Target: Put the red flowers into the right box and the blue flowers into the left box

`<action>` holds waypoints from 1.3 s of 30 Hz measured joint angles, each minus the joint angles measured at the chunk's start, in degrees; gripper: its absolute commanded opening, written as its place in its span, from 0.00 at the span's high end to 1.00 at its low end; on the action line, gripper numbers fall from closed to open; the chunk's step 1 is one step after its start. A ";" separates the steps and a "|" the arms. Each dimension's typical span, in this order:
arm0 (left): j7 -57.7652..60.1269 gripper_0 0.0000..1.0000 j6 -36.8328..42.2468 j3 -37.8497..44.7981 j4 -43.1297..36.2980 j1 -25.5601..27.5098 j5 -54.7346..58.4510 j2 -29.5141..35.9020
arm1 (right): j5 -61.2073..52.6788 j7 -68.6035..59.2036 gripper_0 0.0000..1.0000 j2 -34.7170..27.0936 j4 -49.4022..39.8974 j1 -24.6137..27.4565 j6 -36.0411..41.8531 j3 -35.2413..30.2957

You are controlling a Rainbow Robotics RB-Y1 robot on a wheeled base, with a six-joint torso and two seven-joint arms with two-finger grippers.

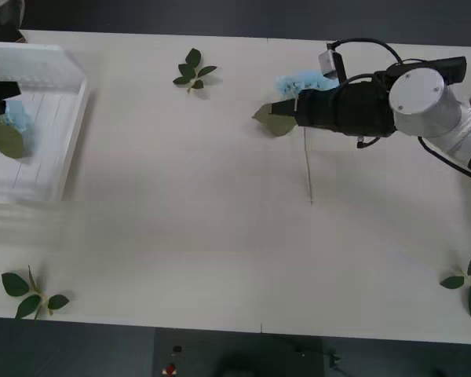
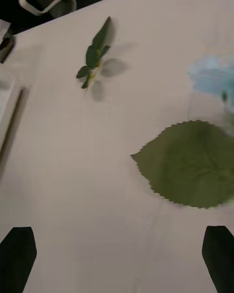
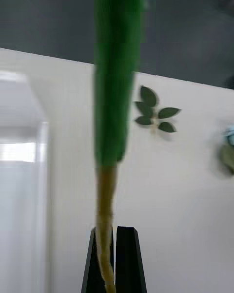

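Hydrangea blooms show in two places: one blue flower lies on the white table toward the far right, its fluffy pale-blue head partly under the right arm, its broad serrated green leaf flat on the tabletop and its thin stem running toward the near edge. A second blue flower with a large green leaf hangs over the left box, a white slotted tray at the table's far left. The right gripper hovers just over the first flower, the arm reaching in from the right and lying low across the table, its black fingers spread wide apart with the leaf between and beyond them. The left gripper sits at the left edge above the tray, its fingers clenched on the yellowish stem of the second flower, which rises straight up from them. Loose green leaf sprigs lie scattered on the table, well apart.
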 measured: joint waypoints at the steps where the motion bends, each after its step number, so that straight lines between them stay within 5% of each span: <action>1: 0.00 1.00 -0.74 0.44 0.01 -0.03 -2.82 0.33 | 1.18 -2.25 0.00 0.00 1.55 -0.92 0.20 0.63; 16: 0.00 0.98 -3.61 4.40 0.18 2.59 -27.68 3.41 | 22.31 -21.31 0.00 5.89 18.03 -8.28 9.67 1.02; 19: -0.01 0.60 -3.93 4.20 0.18 4.09 -27.76 3.72 | 26.32 -22.58 0.00 8.49 18.96 -8.29 8.37 1.04; 20: -0.01 0.39 -4.96 3.82 0.18 4.67 -27.74 3.72 | 27.32 -23.60 0.00 9.38 19.24 -8.29 7.72 1.04; 24: -0.01 0.08 -10.51 1.08 0.18 7.10 -26.59 3.72 | 31.18 -28.11 0.00 12.14 19.56 -8.29 6.46 1.04; 27: -0.01 0.00 -11.10 -0.99 0.18 8.09 -25.63 3.72 | 34.64 -30.31 0.00 13.51 19.56 -8.29 6.31 1.04; 38: -2.94 0.00 -11.10 -10.04 0.26 6.93 -2.68 3.70 | 38.70 -33.45 0.00 16.86 24.09 -8.81 2.98 1.05; 39: -4.43 0.00 -11.10 -11.36 0.27 6.38 -0.08 3.67 | 38.86 -33.45 0.19 16.94 24.33 -8.94 2.98 1.05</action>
